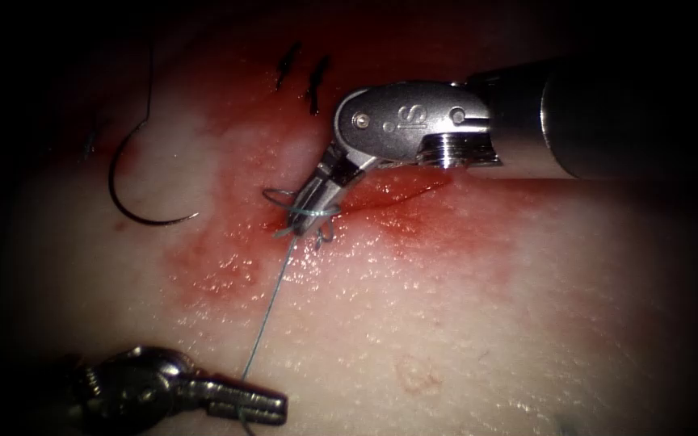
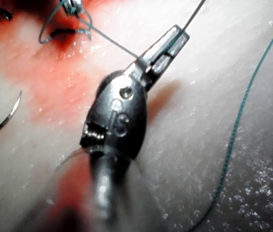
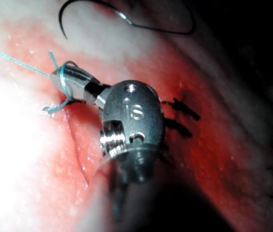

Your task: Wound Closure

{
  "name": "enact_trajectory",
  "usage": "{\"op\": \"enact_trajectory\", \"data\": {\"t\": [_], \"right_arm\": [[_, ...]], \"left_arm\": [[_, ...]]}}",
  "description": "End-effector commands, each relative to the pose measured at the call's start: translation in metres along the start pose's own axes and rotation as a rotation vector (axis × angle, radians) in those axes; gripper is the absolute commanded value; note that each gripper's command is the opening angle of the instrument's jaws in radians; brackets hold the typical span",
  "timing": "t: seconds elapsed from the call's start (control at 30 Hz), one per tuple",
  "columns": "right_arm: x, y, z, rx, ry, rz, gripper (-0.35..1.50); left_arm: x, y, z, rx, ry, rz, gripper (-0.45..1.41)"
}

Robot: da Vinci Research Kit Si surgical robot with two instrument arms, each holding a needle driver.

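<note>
The curved needle (image 1: 135, 194) lies free on the tissue left of the cut (image 1: 401, 190), held by neither tool; it also appears as needle (image 2: 5, 121) and needle (image 3: 127, 20). My right tool (image 1: 307, 211) reaches down to the cut's left end, jaws closed at the short thread end there, with teal thread looped round them as the right tool (image 3: 61, 79) shows. From that loop the thread (image 1: 272, 299) runs taut down to my left tool (image 1: 262, 404), shut on it near the front edge. The left tool (image 2: 171, 42) grips that strand.
Two dark finished stitches (image 1: 302, 74) sit above the right tool. Red fluid (image 1: 228, 258) stains the tissue around the cut. A slack length of teal thread (image 2: 240, 116) trails over the pale tissue beside the left tool.
</note>
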Motion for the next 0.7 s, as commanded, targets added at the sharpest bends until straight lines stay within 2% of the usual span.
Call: {"op": "enact_trajectory", "data": {"t": [0.03,0.7], "right_arm": [[-0.0003,0.001,0.0002,-0.01,-0.001,0.01,-0.35],[-0.0013,0.0033,-0.0015,-0.135,-0.011,0.058,-0.35]], "left_arm": [[-0.0002,0.0003,0.0008,-0.002,0.004,-0.004,-0.45],[0.0085,0.0088,0.0068,-0.069,0.038,-0.028,-0.45]]}}
